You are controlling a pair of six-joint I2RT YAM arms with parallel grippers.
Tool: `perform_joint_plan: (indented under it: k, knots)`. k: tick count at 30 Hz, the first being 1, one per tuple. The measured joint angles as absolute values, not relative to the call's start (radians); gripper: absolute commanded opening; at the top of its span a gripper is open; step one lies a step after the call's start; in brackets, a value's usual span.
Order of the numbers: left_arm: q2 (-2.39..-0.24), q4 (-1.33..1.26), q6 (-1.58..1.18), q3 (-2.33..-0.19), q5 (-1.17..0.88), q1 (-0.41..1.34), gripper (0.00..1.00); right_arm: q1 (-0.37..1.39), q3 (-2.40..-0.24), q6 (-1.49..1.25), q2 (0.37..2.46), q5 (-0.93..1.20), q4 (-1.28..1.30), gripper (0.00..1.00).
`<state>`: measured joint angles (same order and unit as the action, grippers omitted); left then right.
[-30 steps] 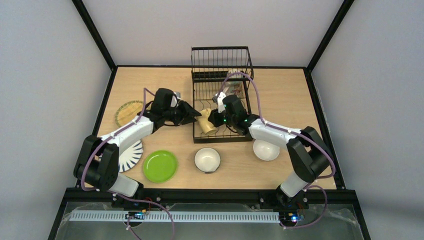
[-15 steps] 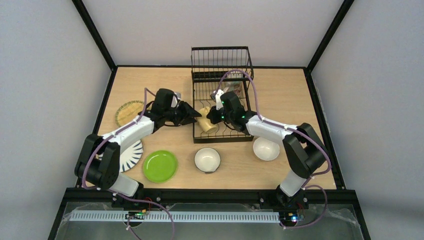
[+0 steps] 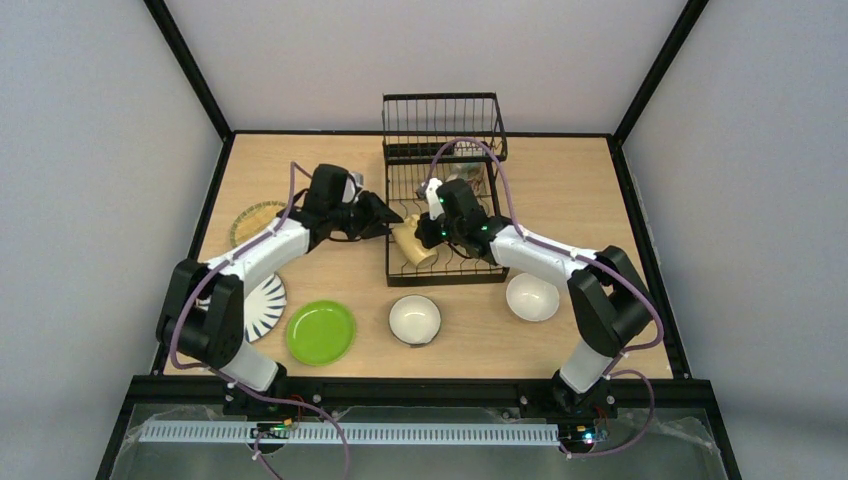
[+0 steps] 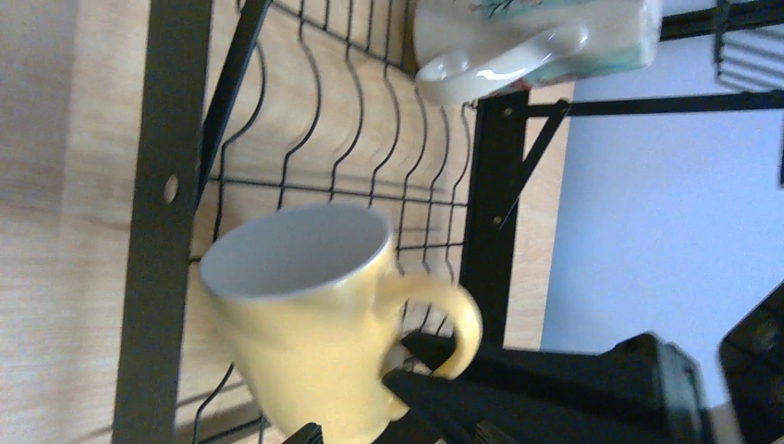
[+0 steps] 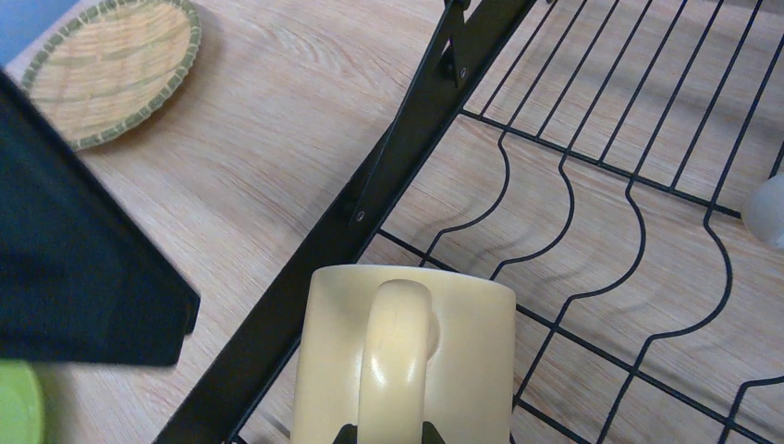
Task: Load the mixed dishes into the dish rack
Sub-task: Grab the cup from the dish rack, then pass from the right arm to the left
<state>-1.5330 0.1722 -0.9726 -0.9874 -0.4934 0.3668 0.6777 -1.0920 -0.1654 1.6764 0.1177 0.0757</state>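
The mug (image 5: 399, 356), over the rack's (image 5: 418, 118) left edge, is now being pinched by its handle in the right gripper (image 5: 386, 431). The spread left gripper (image 3: 386, 214) is moving in toward the mug, so the racking is likely being handed over.

A light wood-grain bench (image 3: 570, 180) sits enclosed by plain pale grey walls (image 3: 90, 150), with black frame bars (image 3: 188, 66) along the corners.

- My left arm (image 3: 255, 262) reaches forward and inward, left fingers (image 3: 380, 213) spread apart.
- My right arm (image 3: 545, 260) stretches inward, right fingers (image 3: 428, 235) pinching the yellow mug (image 5: 462, 351) by its handle.
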Motion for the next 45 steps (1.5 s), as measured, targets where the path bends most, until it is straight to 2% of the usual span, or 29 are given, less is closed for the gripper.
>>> perform_joint_plan:
  k: [6, 14, 24, 45]
  knots:
    - [-1.602, 0.219, -0.904, -1.142, -0.506, 0.352, 0.99, 0.68, -1.129, -0.094, 1.676, 0.102, 0.147, 0.0]
    - [-1.721, 0.31, -0.788, -1.309, -0.561, 0.348, 0.96, 0.68, -1.178, -0.02, 1.676, 0.093, 0.209, 0.0]
    - [-1.782, 0.476, -0.682, -1.397, -0.619, 0.349, 0.96, 0.687, -1.245, 0.065, 1.68, 0.078, 0.235, 0.0]
    - [-1.792, 0.567, -0.646, -1.475, -0.634, 0.351, 0.93, 0.747, -1.287, 0.133, 1.711, 0.031, 0.268, 0.0]
